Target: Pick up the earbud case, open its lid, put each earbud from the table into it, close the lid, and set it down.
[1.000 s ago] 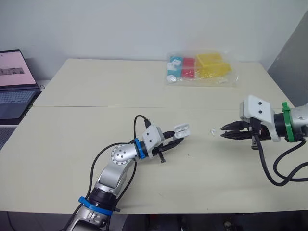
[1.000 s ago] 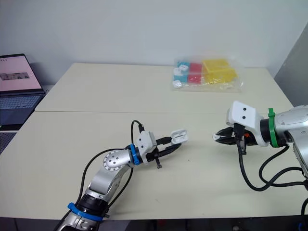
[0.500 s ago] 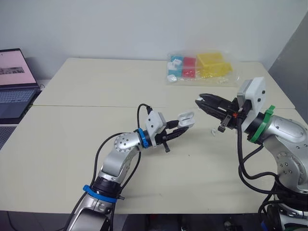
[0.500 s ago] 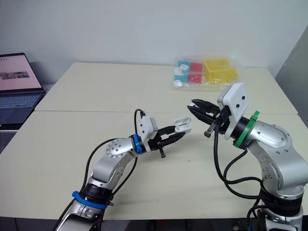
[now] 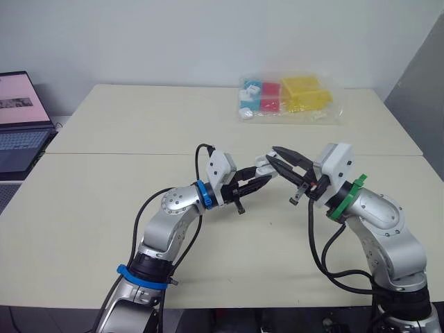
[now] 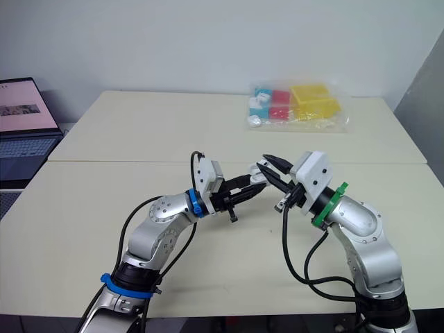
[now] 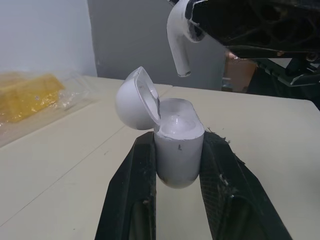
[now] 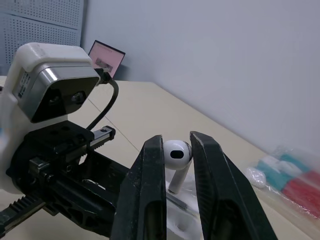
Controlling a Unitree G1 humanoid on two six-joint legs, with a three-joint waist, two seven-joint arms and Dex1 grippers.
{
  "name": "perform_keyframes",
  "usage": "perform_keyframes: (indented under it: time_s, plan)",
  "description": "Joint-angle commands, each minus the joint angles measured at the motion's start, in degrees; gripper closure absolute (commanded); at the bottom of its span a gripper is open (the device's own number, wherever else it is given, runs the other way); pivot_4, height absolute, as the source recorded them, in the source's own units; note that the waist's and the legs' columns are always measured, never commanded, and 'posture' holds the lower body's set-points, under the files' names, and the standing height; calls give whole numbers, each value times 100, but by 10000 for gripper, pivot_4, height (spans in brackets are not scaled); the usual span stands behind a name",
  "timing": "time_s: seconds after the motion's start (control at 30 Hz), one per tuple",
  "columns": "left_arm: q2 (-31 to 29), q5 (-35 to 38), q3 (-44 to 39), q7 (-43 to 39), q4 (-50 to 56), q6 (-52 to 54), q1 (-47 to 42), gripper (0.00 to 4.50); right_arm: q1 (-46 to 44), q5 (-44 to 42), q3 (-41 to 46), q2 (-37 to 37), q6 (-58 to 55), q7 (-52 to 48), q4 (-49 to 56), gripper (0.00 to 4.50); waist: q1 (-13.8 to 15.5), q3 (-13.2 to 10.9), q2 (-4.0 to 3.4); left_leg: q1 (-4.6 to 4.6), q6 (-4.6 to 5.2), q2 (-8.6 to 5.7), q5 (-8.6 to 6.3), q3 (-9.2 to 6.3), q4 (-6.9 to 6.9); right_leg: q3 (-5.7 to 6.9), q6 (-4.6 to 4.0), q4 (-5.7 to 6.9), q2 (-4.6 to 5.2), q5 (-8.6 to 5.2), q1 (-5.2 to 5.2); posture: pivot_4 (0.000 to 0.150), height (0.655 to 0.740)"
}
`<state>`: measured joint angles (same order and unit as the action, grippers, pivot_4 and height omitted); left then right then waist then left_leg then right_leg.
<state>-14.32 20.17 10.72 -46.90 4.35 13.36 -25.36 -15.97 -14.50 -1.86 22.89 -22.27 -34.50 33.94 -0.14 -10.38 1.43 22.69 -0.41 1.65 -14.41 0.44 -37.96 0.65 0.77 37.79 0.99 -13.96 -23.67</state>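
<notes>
cream bench (image 5: 139, 132) under a pale wall (image 5: 173, 41), open laptop (image 5: 21, 118) off the bench's left edge, clear bag of coloured boxes (image 5: 288, 98) near the far right corner, above mid-bench left claw (image 5: 258, 183) clamped on lid-open earbud case (image 7: 178, 142), right claw (image 5: 272, 155) clamped on earbud (image 8: 176, 155) just above it

Beige table (image 5: 125, 132); pale wall (image 5: 208, 35) (laptop (image 5: 19, 121) leftward).

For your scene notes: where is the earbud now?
In the left wrist view the earbud hangs just above the open case in the left gripper, pinched by the right gripper.
</notes>
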Motion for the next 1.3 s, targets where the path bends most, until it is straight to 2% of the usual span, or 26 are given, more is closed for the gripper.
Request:
perform_keyframes:
  time_s: [0.03,0.77,0.97,1.23,1.3]
  plan:
    - [5,91,-83,-12,282,-41,-80,36987,69,1,84,36,213,84,2,41281,2,0,0,0,0,0,0,0,0,0,0,-1,1,0,0,1500,7400]
    - [40,120,-117,50,392,28,-28,36987,281,-85,171,17,206,326,-308,41281,1,0,0,1,0,0,0,1,1,0,0,-2,2,0,0,1500,7400]
    - [58,113,-123,67,396,27,-24,36987,297,-344,221,-13,-8,344,-245,41281,1,0,0,2,0,0,0,1,1,-1,0,-3,2,0,0,1500,7400]
    - [63,74,-101,64,384,6,-13,36987,295,-566,238,183,-245,319,49,13498,2,0,0,3,0,0,0,1,1,-1,0,-3,2,0,0,1500,7400]
    - [66,52,-91,76,371,1,-4,36987,260,-670,342,251,-339,356,169,13095,2,0,0,3,0,0,0,-1,1,0,0,-3,2,0,0,1500,7400]
